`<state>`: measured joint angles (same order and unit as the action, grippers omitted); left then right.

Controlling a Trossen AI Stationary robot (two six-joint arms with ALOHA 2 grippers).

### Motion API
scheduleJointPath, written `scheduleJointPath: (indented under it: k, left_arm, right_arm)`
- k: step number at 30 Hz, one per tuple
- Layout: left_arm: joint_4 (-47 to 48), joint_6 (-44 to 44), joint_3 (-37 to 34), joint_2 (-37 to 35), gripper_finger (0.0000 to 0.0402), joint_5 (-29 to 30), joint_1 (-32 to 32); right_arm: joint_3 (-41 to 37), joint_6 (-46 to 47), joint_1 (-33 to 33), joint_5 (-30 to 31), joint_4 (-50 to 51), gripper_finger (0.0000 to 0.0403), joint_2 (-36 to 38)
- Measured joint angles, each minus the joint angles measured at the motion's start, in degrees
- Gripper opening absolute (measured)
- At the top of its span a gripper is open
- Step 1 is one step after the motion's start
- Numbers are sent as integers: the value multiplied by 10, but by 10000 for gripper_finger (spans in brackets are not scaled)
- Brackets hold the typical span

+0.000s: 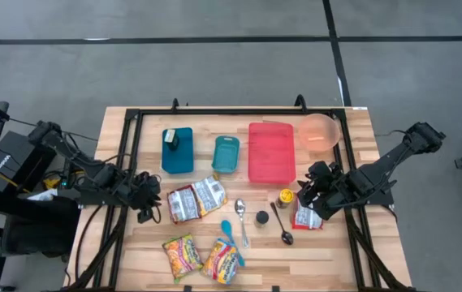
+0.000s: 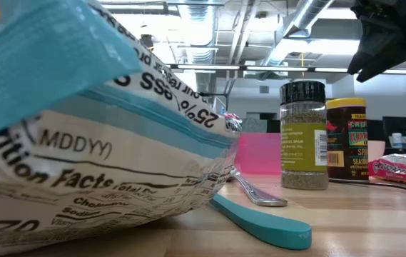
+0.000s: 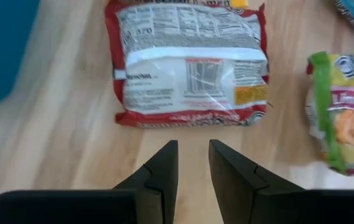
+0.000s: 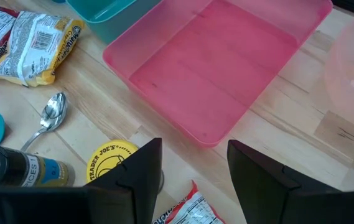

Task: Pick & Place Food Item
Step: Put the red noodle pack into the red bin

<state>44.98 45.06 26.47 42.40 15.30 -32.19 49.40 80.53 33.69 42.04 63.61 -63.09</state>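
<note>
A red ramen packet (image 3: 189,65) lies flat on the wooden table, label side down; it also shows in the high view (image 1: 183,202), beside a yellow ramen packet (image 1: 209,193). My left gripper (image 3: 193,163) hovers just short of the red packet's near edge, fingers a narrow gap apart, empty; it shows in the high view (image 1: 146,199). My right gripper (image 4: 194,165) is open and empty above a yellow-lidded spice jar (image 4: 110,159) and a red snack packet (image 4: 186,208), near the pink tray (image 4: 226,68); it shows in the high view (image 1: 308,191).
A blue container (image 1: 177,150), a small teal container (image 1: 225,154) and a pink bowl (image 1: 320,131) stand at the back. Two spoons (image 1: 241,212), a black-lidded jar (image 1: 261,217), a teal spatula (image 1: 227,231) and two more ramen packets (image 1: 202,258) lie in front.
</note>
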Motion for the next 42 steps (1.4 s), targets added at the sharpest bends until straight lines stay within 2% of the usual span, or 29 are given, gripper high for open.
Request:
scheduleJointPath:
  k: [9, 14, 20, 26, 29, 37, 42]
  left_arm:
    - [1, -32, 0, 54, 85, 8, -37]
    - [0, -109, 0, 92, 85, 0, -36]
    - [-7, -111, 0, 117, 85, -7, -36]
    - [-71, -133, 0, 141, 85, 6, -36]
    - [-74, -60, 0, 141, 85, 39, -35]
    - [1, 252, 0, 93, 85, 54, -18]
    - [0, 355, 0, 50, 85, 87, -18]
  right_arm:
    - [0, -13, 0, 0, 0, 177, 0]
    - [0, -15, 0, 0, 0, 177, 0]
    - [0, -15, 0, 0, 0, 177, 0]
    - [0, -15, 0, 3, 0, 177, 0]
    - [0, -15, 0, 3, 0, 177, 0]
    - [0, -15, 0, 5, -4, 177, 0]
    - [0, -15, 0, 5, -11, 177, 0]
